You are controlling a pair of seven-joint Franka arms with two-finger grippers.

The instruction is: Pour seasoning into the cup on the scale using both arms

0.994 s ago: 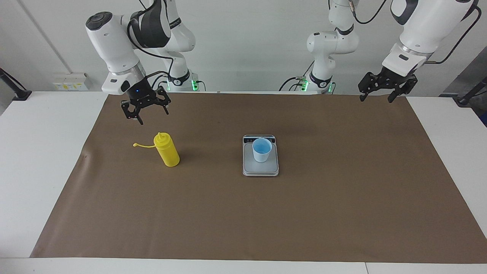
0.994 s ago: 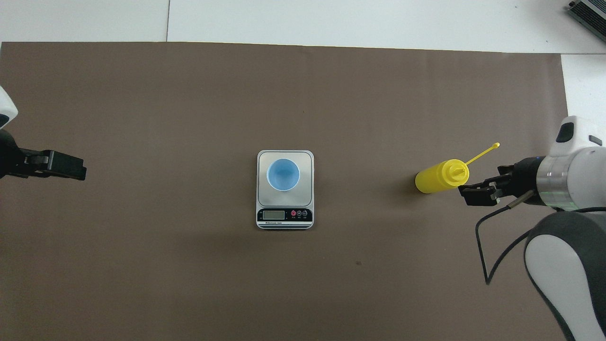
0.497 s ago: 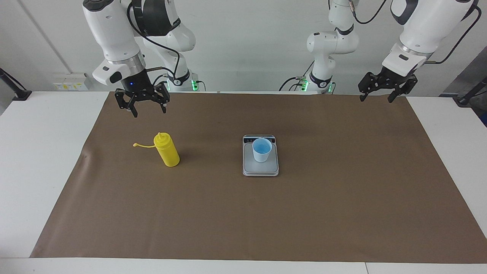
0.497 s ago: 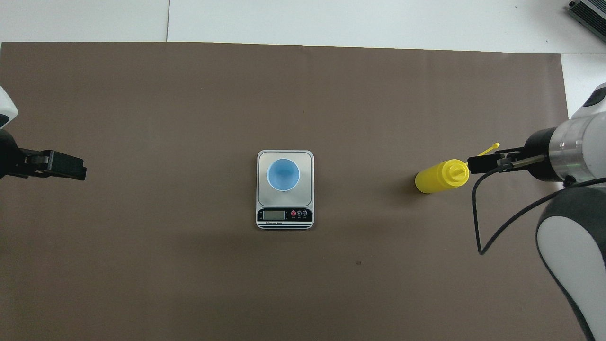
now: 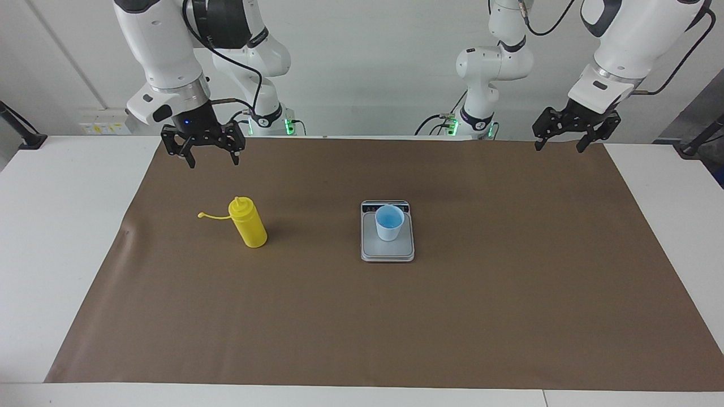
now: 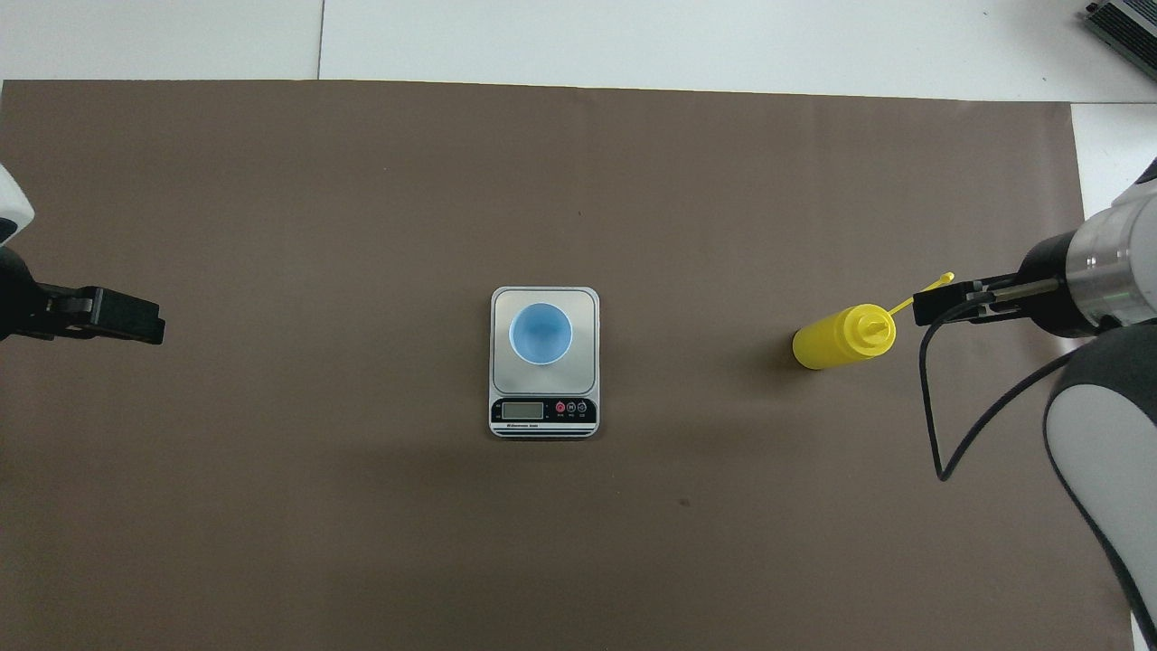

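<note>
You see the right gripper [image 5: 213,160] up in the air with its two black fingers spread apart and nothing between them. It hangs over the brown mat [image 5: 362,316], above the strip between the robots and the yellow plastic squeeze bottle [image 5: 248,223], and it touches nothing. In the overhead view the right gripper [image 6: 940,306] covers part of the bottle's thin tethered cap strap [image 6: 922,290], but the facing view shows it well clear of the strap [image 5: 214,215].

You see the left gripper [image 5: 557,145] also raised, fingers parted and empty, over the corner of the brown mat at the left arm's end of the table; this arm waits. In the overhead view only the left gripper [image 6: 117,316] and a little of its wrist show.

The small flat silver-grey kitchen scale [image 5: 387,252] lies at the middle of the mat and serves as your landmark. Its dark display strip [image 6: 543,411] is on the edge nearer to the robots. The small light blue tapered cup [image 5: 389,223] stands upright on the scale's grey weighing plate; its inside [image 6: 540,332] is a brighter blue, and you cannot tell whether it holds anything.

The yellow squeeze bottle [image 6: 842,336] stands upright on the mat, well apart from the scale toward the right arm's end of the table. Its conical nozzle is on top, and the strap points away from the scale.

The mat covers most of a white table [image 5: 51,226]. A white wall [image 5: 367,73] rises at the robots' end of the table.
</note>
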